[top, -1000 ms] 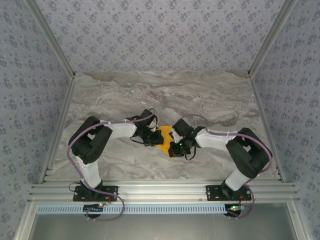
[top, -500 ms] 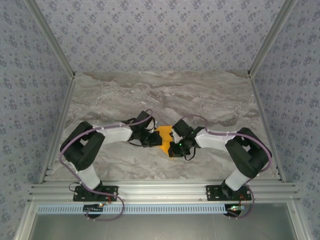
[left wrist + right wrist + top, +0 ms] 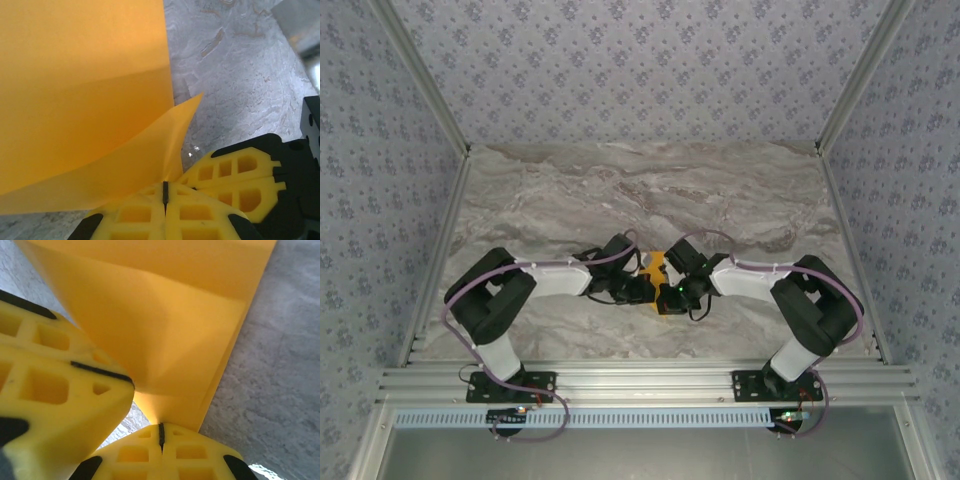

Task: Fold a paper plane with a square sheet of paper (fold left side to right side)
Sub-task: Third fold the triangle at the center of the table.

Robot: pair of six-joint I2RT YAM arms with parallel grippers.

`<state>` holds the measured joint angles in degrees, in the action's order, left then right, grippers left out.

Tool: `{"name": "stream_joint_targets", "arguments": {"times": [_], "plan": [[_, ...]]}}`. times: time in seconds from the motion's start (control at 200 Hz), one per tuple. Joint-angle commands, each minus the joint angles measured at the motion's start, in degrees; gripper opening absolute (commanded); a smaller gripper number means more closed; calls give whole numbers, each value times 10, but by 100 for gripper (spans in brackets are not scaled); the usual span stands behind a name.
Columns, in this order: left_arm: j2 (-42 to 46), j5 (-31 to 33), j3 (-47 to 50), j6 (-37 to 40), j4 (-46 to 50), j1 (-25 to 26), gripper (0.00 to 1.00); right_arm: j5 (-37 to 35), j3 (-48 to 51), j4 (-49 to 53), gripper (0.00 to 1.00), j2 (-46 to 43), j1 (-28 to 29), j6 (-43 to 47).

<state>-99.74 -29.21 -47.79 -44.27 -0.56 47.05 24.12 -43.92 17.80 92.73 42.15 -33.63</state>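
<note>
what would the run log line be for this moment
left end effector: shut on paper | right end effector: shut on paper | paper: one flap lifted off table | fold: unfinished

- R gripper [image 3: 161, 431] at bottom edge: yellow fingers pressed tog., seam just a thin dark line, paper's lower tip pinched in it.
- Paper [image 3: 165, 310]: orange-yellow, fills upper frame, lifted & bowed w/ a soft crease across; right edge straight, running diagonally.
- L gripper [image 3: 126, 380] at left: also yellow, jaws closed, tip touching paper.
- Grey marble table [image 3: 280, 370] on right, sliver top left.
</note>
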Motion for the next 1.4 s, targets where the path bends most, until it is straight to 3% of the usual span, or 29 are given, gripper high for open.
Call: {"name": "stream_joint_targets", "arguments": {"times": [0.0, 0.18, 0.629, 1.394], "plan": [[-27, 3, 7, -6, -24, 9, 4, -88, 22, 78, 0, 26, -1, 5], [-43, 18, 22, -11, -49, 10, 2, -95, 20, 88, 0, 26, 0, 7], [-42, 136, 49, 21, -30, 2, 1, -115, 15, 119, 0, 40, 10, 9], [-23, 174, 31, 110, 29, -116, 2, -115, 17, 130, 0, 44, 14, 11]]}}
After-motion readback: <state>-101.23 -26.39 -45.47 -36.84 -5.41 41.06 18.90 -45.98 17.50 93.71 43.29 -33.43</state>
